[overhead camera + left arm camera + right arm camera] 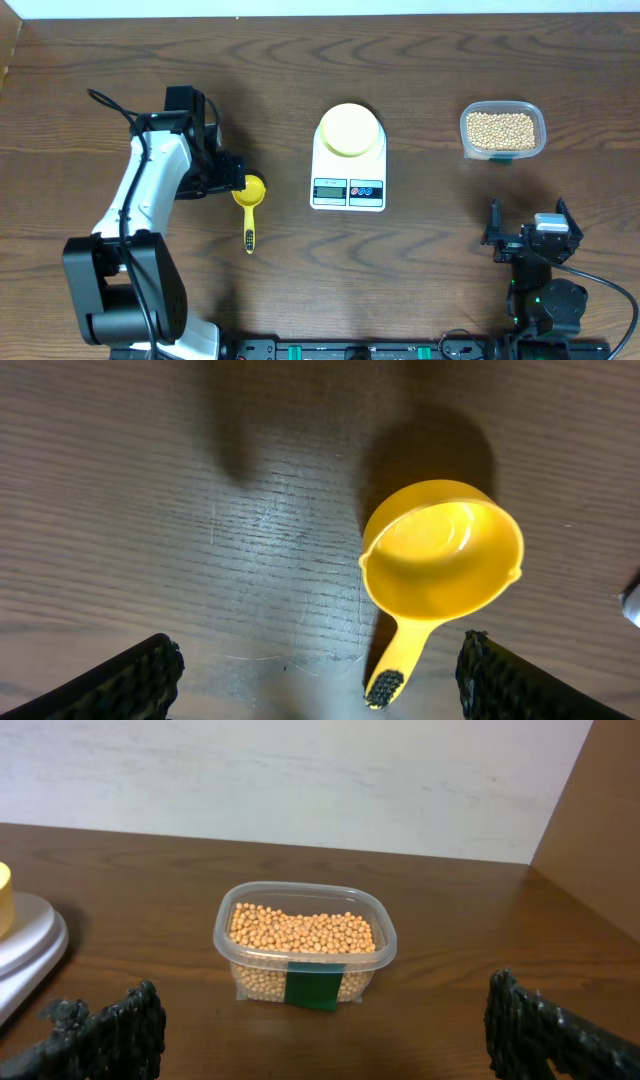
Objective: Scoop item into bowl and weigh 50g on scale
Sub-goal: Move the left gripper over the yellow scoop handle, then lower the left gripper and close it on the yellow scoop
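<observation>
The beans fill a clear plastic tub at the back right; in the right wrist view they form a tan heap. The pale-yellow bowl sits on the white scale at the table's middle. A yellow scoop lies on the table left of the scale, empty, its cup away from the camera. My left gripper hangs open just above it, the handle tip between the fingers, nearer the right one. My right gripper is open, facing the tub from a distance.
The tub carries a green label on its near side. A pale wall rises behind the table's far edge. The right arm's base sits at the front right, the left arm's at the front left.
</observation>
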### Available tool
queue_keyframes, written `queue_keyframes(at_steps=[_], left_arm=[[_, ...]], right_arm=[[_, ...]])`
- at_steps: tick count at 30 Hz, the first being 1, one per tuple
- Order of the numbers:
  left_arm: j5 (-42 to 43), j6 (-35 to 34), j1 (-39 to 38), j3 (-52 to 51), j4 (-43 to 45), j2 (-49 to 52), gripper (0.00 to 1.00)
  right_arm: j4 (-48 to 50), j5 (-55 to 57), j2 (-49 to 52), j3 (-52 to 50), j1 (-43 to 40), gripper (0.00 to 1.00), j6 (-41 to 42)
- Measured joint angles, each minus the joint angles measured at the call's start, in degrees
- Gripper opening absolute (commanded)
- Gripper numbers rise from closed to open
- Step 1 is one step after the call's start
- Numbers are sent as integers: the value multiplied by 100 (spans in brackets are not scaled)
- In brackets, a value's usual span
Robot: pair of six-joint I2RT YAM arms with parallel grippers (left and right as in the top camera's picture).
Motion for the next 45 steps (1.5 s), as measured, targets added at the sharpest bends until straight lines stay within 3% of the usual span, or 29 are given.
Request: queue_keyframes(at_steps=[27,45], left_arm=[[-7,0,-243,0,437,844,90],[-7,0,-243,0,632,892,89]], right_arm=[[0,0,0,0,0,99,0],[0,0,0,0,0,99,0]])
